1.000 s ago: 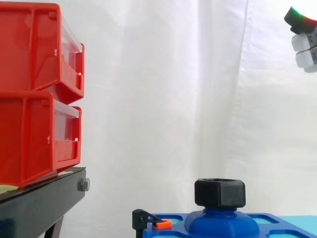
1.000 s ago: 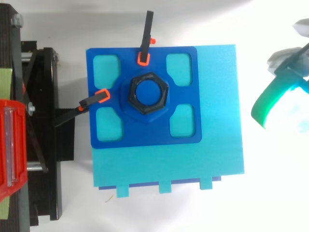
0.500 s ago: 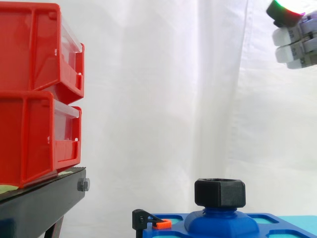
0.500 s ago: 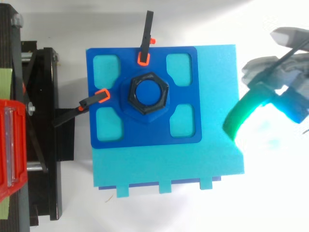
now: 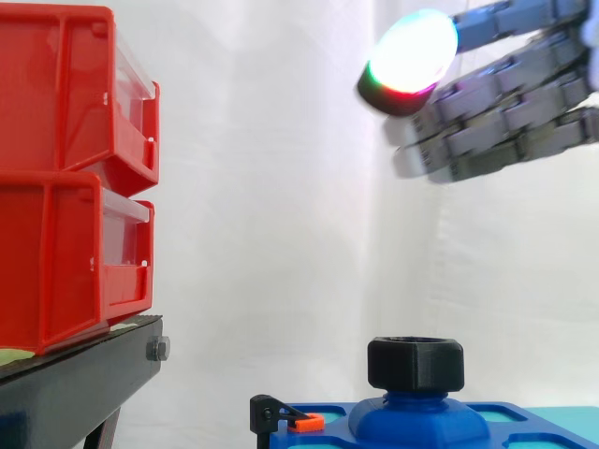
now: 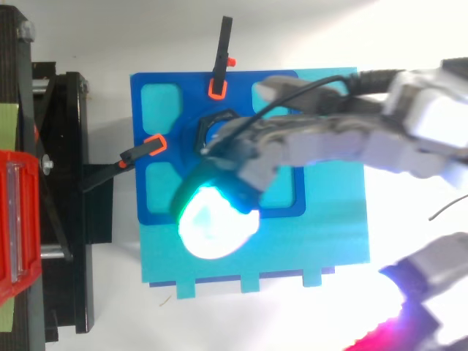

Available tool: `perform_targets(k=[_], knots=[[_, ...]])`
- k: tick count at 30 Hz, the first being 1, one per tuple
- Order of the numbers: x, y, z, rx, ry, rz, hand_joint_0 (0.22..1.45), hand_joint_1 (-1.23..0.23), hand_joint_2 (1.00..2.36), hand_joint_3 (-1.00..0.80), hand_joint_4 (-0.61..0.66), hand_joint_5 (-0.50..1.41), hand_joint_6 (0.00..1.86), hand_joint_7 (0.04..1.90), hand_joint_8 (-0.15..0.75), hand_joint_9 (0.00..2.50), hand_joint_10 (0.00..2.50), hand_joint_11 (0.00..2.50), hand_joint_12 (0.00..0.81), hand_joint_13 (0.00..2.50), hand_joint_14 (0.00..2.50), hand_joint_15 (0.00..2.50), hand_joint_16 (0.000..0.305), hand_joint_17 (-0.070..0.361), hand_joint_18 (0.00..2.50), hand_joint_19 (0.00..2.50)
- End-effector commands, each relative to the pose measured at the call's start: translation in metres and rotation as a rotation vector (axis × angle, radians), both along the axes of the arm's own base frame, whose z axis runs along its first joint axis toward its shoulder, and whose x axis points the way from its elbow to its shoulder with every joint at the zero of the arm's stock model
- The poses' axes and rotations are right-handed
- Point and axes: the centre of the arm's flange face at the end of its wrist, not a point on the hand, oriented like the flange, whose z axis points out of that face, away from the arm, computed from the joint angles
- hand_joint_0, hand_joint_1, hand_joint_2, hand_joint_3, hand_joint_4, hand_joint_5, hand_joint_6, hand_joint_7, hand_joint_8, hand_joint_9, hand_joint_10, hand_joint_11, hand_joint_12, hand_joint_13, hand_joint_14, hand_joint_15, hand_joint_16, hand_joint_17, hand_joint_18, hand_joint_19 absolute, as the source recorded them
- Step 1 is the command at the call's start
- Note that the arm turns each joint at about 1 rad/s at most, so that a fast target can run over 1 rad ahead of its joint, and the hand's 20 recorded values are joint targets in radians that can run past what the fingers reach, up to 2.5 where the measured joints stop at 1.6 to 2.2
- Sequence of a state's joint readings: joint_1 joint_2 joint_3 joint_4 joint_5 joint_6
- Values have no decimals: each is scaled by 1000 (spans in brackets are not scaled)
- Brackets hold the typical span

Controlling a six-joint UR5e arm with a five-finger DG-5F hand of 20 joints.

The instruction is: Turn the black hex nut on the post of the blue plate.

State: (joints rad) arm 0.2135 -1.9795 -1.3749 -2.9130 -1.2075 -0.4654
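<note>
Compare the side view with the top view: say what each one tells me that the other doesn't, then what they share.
Side view: the open hand hangs well above the black hex nut, with clear air between them. Two red bins stand stacked at the left.
Top view: the hand's fingers reach across the blue plate and cover most of the nut. Two clamps grip adjacent edges of the plate, which lies on a cyan base.
Both: hand, nut and plate, with the fingers straight and holding nothing.

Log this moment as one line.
stage: pre-grasp | hand: open, above black hex nut, no contact | nut: on post of blue plate
</note>
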Motion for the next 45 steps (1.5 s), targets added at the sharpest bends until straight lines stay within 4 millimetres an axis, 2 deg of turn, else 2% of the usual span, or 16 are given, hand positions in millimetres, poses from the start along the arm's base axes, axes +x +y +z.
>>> perform_targets(k=[1,3,6,9,10,13,17,20,23,27,45], knots=[[25,3,-10,-15,-12,-1,452,-404,1000,-500,226,-205,502,816,294,298,0,0,421,68,0,0,66,148,0,94],[42,5,-10,-29,-26,-3,451,-400,1000,-500,226,-204,502,816,294,298,0,0,422,68,0,0,66,147,0,103],[52,7,-13,-57,-34,-9,453,-394,1000,-500,230,-203,502,814,296,302,0,0,421,67,0,0,65,146,0,106],[54,10,-12,-75,-50,-6,454,-387,1000,-500,230,-202,502,813,297,304,0,0,421,67,0,0,65,146,0,104],[60,14,-21,-112,-56,-16,455,-386,1000,-500,230,-202,502,812,297,304,0,0,421,67,1,0,65,146,0,100],[61,15,-21,-140,-58,-23,455,-384,1000,-500,232,-201,502,815,297,306,0,0,421,68,0,0,64,145,0,103],[67,19,-44,-171,-29,-18,456,-381,1000,-500,237,-200,502,818,297,308,0,0,421,68,1,0,64,145,0,102],[68,22,-48,-174,-20,-12,457,-378,1000,-500,243,-199,502,823,298,311,0,0,421,69,1,0,64,144,0,108],[72,27,-70,-210,13,2,457,-377,1000,-500,246,-197,502,823,299,317,0,0,421,70,0,0,64,144,0,108],[74,28,-79,-221,26,12,457,-373,1000,-500,247,-195,502,824,303,322,0,0,421,69,1,0,64,144,0,109],[69,17,-83,-224,69,59,460,-365,1000,-500,262,-187,502,838,302,330,0,0,419,68,0,0,63,142,0,108]])
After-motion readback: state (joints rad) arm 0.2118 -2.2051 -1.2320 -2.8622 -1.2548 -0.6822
